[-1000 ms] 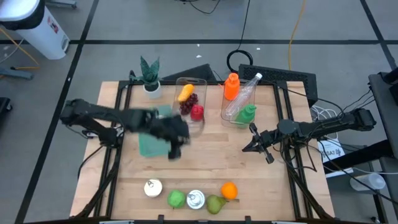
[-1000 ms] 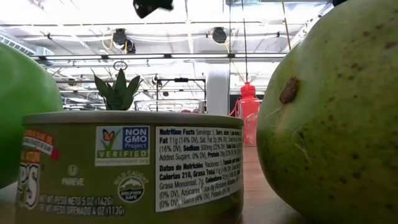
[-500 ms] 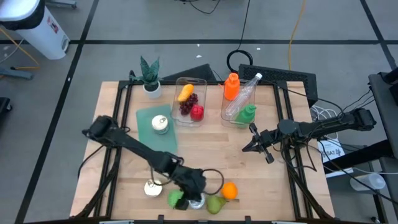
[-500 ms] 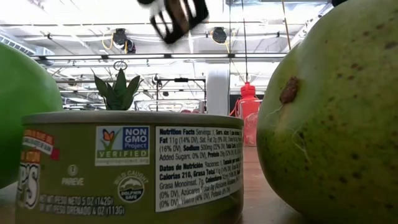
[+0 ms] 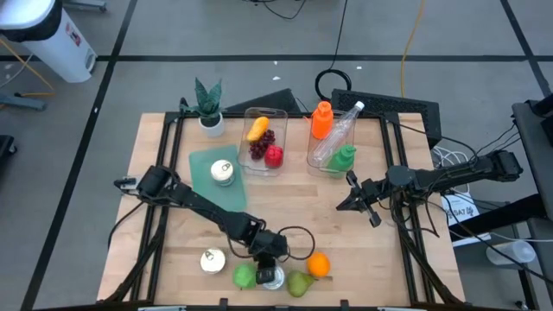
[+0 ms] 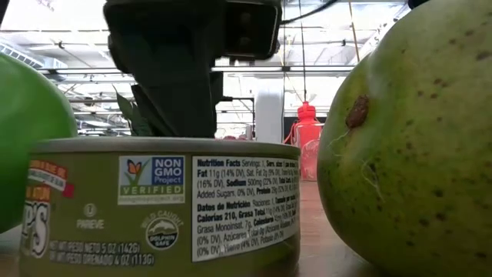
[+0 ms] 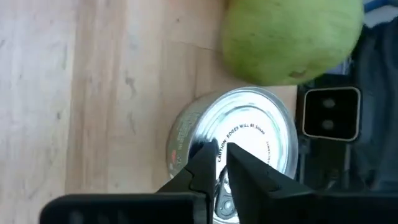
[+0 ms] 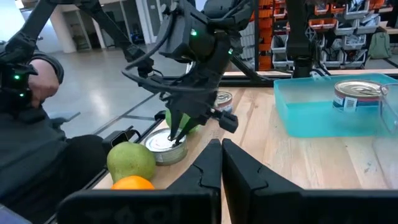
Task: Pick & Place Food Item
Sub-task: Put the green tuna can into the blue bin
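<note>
A flat tin can point(image 5: 271, 276) stands on the table's near edge between a green apple point(image 5: 244, 276) and a pear point(image 5: 300, 282). The low view shows the can point(image 6: 161, 208) from close up. My left gripper point(image 5: 270, 257) is right above it, fingers slightly apart and pointing down at the lid point(image 7: 249, 143). The right wrist view shows this left gripper point(image 8: 176, 135) over the can point(image 8: 163, 144). My right gripper point(image 5: 346, 194) waits shut above the table's right half. A second can point(image 5: 223, 173) rests on a green tray point(image 5: 203, 164). My left gripper comes at the can's lid point(image 7: 205, 134) from above, its slightly parted fingers point(image 7: 208, 165) pointing down near the lid's middle. Whether the tips touch the lid, I cannot tell. The can stands upright on the table.
An orange point(image 5: 318, 264) and a third can point(image 5: 212, 260) also sit along the near edge. At the far side stand a clear tub of fruit point(image 5: 263, 138), a tub of bottles point(image 5: 333, 138) and a potted plant point(image 5: 207, 104). A person point(image 8: 31, 81) is by the table's near edge.
My left arm has swung from over the green tray toward the table's near edge, leaving a can on the tray. It has then come down over the can between apple and pear, so that it now fills the low view above that can.
</note>
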You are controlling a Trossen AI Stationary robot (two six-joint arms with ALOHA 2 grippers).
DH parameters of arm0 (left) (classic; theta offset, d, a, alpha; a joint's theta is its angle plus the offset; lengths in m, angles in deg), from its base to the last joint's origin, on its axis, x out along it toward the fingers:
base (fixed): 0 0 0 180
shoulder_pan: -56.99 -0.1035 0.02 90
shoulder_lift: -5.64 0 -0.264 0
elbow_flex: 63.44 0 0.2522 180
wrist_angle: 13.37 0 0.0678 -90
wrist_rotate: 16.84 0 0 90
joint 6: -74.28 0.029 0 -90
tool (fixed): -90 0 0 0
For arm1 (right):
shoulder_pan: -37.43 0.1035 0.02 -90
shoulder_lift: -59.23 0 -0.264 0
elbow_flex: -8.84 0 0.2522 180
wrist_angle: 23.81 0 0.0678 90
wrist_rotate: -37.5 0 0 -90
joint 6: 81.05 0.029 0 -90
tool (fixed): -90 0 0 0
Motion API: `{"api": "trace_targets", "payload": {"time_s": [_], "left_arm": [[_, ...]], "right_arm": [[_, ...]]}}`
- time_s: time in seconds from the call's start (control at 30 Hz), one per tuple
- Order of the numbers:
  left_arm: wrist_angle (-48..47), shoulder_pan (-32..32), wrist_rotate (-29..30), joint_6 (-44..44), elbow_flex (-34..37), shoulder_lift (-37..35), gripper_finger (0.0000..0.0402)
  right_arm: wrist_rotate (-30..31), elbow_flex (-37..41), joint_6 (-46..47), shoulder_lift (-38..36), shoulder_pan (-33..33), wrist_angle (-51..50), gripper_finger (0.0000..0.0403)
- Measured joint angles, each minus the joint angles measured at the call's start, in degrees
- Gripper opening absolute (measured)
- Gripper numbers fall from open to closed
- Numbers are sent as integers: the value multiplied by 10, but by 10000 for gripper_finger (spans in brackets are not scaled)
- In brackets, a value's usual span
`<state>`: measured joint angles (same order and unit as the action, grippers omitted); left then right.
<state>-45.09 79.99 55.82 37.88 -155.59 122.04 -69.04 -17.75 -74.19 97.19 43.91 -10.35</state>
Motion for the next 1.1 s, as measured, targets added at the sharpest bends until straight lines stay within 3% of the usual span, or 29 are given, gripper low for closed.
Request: {"api": "trace_targets", "payload": {"time_s": [0.2,0.63,0.77,0.93,1.1], "left_arm": [[-66,-25,57,-6,-3,-4,51],[-60,-137,182,90,-1,-2,51],[-31,-170,157,140,1,-4,51],[-28,-179,84,191,4,-46,51],[-42,-154,122,248,2,-124,51]], "right_arm": [[0,0,-2,0,0,13,2],[0,0,-17,0,0,6,2],[0,0,-18,2,0,5,2],[0,0,-27,2,0,5,2],[-1,0,-39,2,0,11,2]]}}
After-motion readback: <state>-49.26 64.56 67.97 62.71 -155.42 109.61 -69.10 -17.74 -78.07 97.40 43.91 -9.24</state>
